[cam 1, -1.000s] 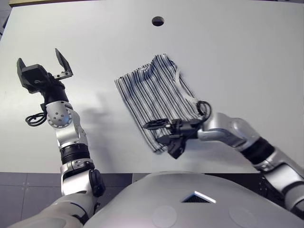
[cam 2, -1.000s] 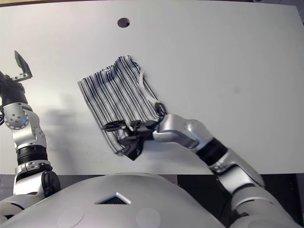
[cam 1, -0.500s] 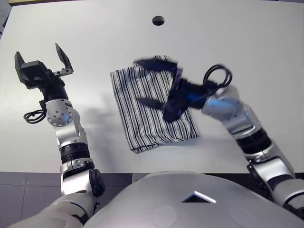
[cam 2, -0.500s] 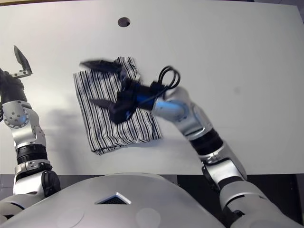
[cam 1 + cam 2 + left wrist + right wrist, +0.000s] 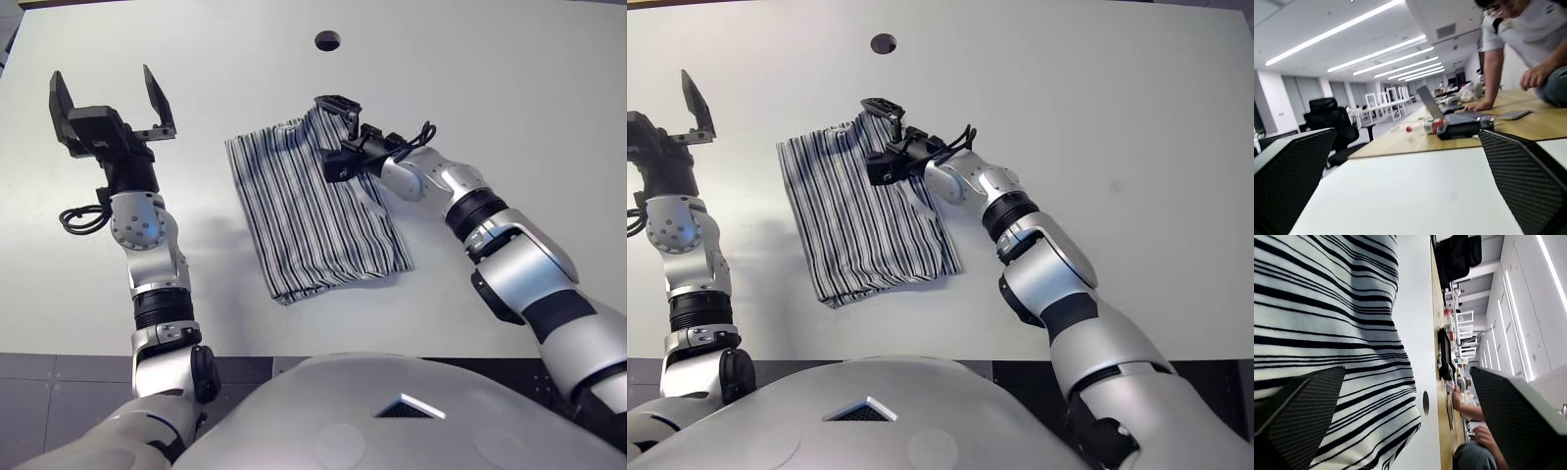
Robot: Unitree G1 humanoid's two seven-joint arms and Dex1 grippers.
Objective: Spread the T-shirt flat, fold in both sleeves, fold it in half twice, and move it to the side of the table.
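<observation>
**Head views (L/R eye, one scene).** White table [image 5: 509,78] w/ a striped T-shirt [image 5: 304,225] lying about mid-table, folded into a rough rectangle and set at a slant, flat on the surface. A dark round hole [image 5: 327,41] sits in the table beyond the shirt's far edge, well apart from it. Right hand [image 5: 333,135] is over the shirt's far right corner, by the pale neck trim. Its two fingers are spread wide, one above the far edge and one lower, over the cloth. No cloth is pinched between them; whether a tip touches the fabric can't be told. Left hand [image 5: 106,83] is raised over bare table on the left, well apart from the shirt, fingers wide apart, holding nothing. A black cable loop [image 5: 78,217] hangs beside the left forearm.

**Left wrist view.** Both dark textured fingers [image 5: 1288,181] stand at the frame's edges w/ a broad gap between them and white table surface in it, the room beyond. Nothing gripped or touched.

**Right wrist view.** Fingers [image 5: 1303,416] are again far apart. Black-and-white stripes of the shirt lie beyond them, close up, w/ a strip of white table alongside and the hole farther off. Nothing sits between the two fingers. One finger overlaps the stripes in the picture; contact can't be judged.
</observation>
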